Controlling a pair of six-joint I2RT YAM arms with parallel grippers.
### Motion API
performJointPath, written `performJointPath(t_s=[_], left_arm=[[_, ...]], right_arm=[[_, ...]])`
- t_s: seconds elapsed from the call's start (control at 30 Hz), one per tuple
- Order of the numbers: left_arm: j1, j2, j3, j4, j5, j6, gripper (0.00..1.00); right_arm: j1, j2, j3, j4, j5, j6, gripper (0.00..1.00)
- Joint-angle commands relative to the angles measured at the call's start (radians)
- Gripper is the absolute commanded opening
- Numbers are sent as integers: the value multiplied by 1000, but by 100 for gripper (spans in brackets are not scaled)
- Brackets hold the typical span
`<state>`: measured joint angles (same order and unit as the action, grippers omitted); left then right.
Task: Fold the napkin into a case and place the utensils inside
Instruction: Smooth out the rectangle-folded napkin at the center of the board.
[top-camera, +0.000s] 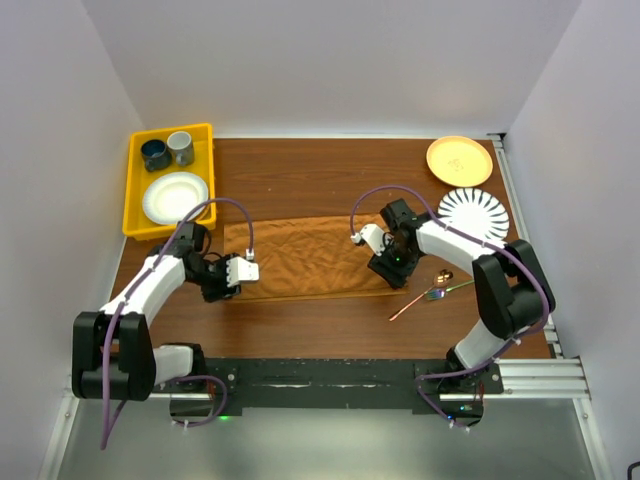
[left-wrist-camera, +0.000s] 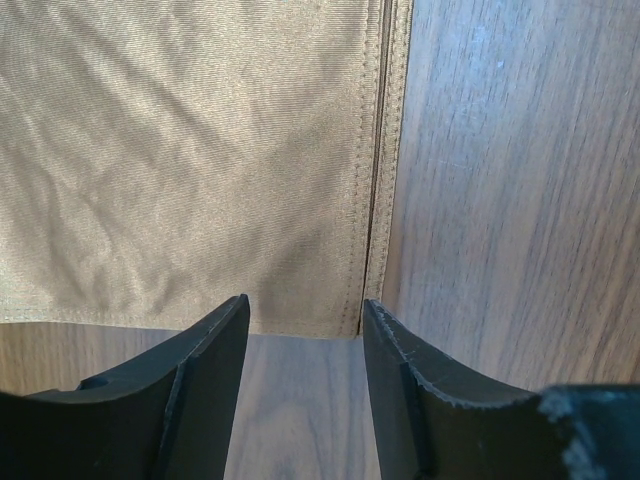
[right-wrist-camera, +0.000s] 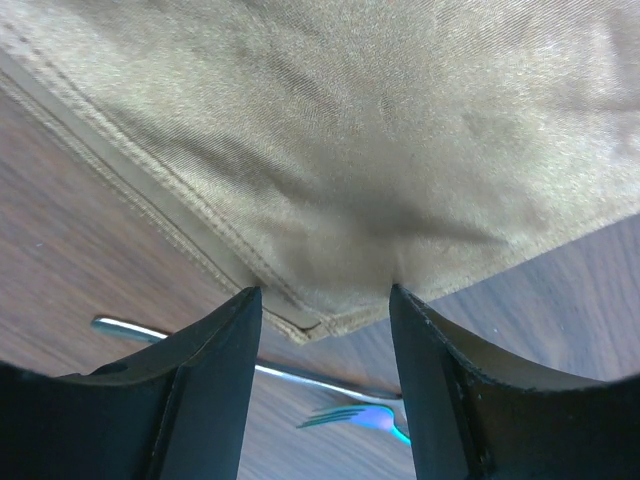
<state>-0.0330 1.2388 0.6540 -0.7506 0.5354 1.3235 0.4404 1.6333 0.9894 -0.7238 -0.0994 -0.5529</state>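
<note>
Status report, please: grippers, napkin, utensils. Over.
Jaws open: left gripper, right gripper, one at each end of the napkin, a flat folded strip. The utensils loose on the table by its right end. Nothing blocking.

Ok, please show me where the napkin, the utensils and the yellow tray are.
napkin (top-camera: 310, 258), top view, middle of the cloth.
utensils (top-camera: 432, 294), top view, middle of the group.
yellow tray (top-camera: 131, 190), top view, left rim.

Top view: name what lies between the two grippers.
The napkin, folded into a long strip, spans from left gripper to right gripper; the top external view shows it.
</note>
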Motion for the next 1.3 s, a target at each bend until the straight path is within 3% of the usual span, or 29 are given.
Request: performJointPath(t_s=[0.0,0.1,0.17,0.33,0.53,0.9,1.27], left_arm=[[8,7,36,2,31,-7,54],[8,11,38,0,32,-6,54],[8,14,39,2,34,-6,54],[8,16,41,3,35,-6,54],[8,24,41,17,41,-10,52],[1,10,3,16,40,48,42],[-24,51,-10,4,-20,63,42]], right_arm=[[11,5,-17,43,27,-16,57],[14,11,-18,44,35,-16,52],[17,10,-11,38,33,-15,42],[21,-24,15,8,24,-4,32],[23,-15,38,-12,17,-1,1],[32,-23,34,-29,-2,4,0],[35,-16,51,-39,0,5,0]])
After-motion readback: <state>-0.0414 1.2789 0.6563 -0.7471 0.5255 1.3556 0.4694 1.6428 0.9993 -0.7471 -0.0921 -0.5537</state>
